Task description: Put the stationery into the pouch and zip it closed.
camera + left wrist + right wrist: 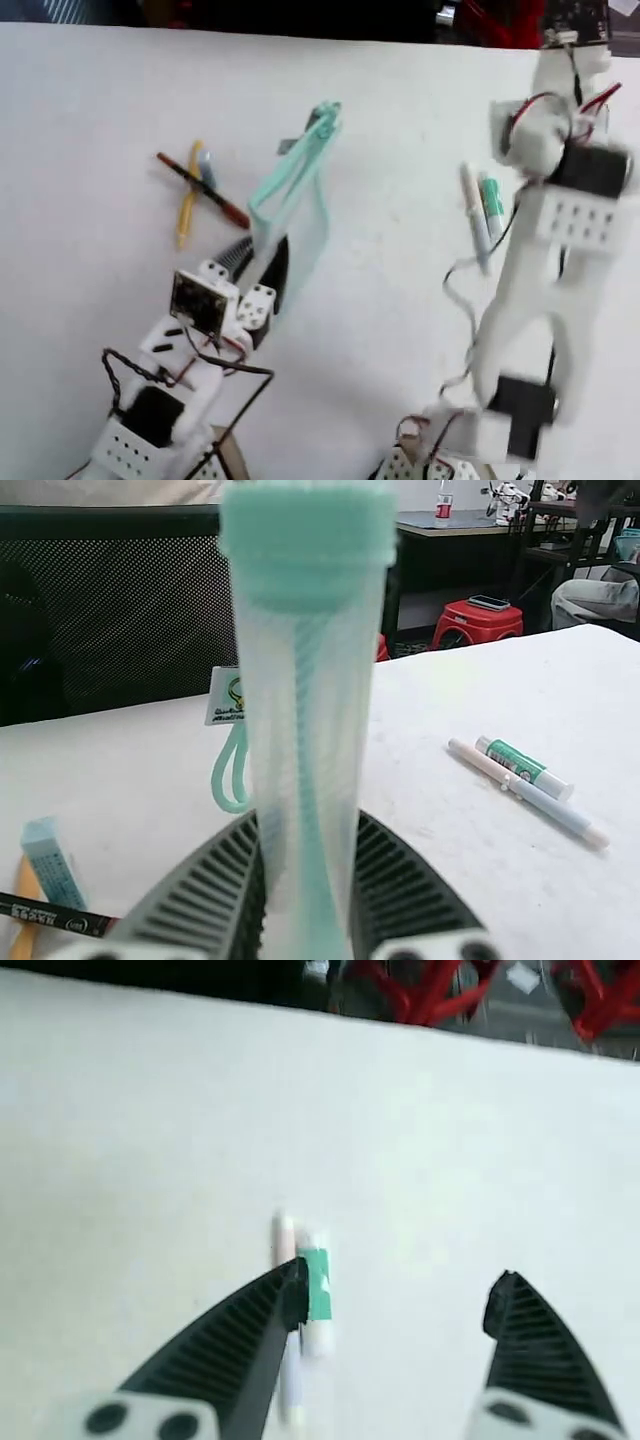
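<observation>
Clamped on the pouch (305, 680), the left gripper's (305, 825) jaws pinch its lower end from both sides and hold it upright off the table (380, 300). The pouch (295, 195) is a clear mint sleeve with a green band along its upper edge. A loop (228, 775) and a tag (228, 698) hang from its side. I cannot tell whether its zip is open.

The right gripper's (400, 1278) jaws stand wide apart and hold nothing. They hang over a green marker (314, 1285) and a white pen (284, 1240).

All the stationery lies outside the pouch. The marker (491, 205) and pen (472, 215) lie side by side and touching, well apart from the pouch, on its right-arm side. On the pouch's other side, near it, a dark pencil (205, 190) crosses a yellow pen (188, 200), with a blue eraser (207, 165) against them.
</observation>
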Motion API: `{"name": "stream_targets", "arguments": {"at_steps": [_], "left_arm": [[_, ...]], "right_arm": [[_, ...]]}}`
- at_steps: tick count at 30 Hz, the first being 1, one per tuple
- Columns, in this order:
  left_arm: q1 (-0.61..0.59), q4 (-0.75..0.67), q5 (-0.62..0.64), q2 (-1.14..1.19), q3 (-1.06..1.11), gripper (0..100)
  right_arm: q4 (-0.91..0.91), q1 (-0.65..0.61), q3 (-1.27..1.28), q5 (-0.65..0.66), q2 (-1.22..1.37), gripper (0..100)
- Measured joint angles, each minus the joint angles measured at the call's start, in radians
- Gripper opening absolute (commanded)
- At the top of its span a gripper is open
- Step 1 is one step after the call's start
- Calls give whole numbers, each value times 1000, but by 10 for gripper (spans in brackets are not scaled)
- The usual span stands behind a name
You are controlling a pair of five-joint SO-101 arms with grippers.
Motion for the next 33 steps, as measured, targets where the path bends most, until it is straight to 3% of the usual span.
{"name": "stream_targets", "arguments": {"at_steps": [4, 8, 21, 33], "left_arm": [[0, -6, 0, 0, 6, 24], [0, -6, 0, 0, 8, 24], [0, -6, 0, 0, 8, 24], [0, -6, 0, 0, 8, 24]], "right_arm": [[-2, 31, -58, 109, 227, 172], [-2, 40, -124, 166, 428, 181], [35, 51, -514, 175, 933, 189], [114, 41, -850, 175, 1201, 187]]}}
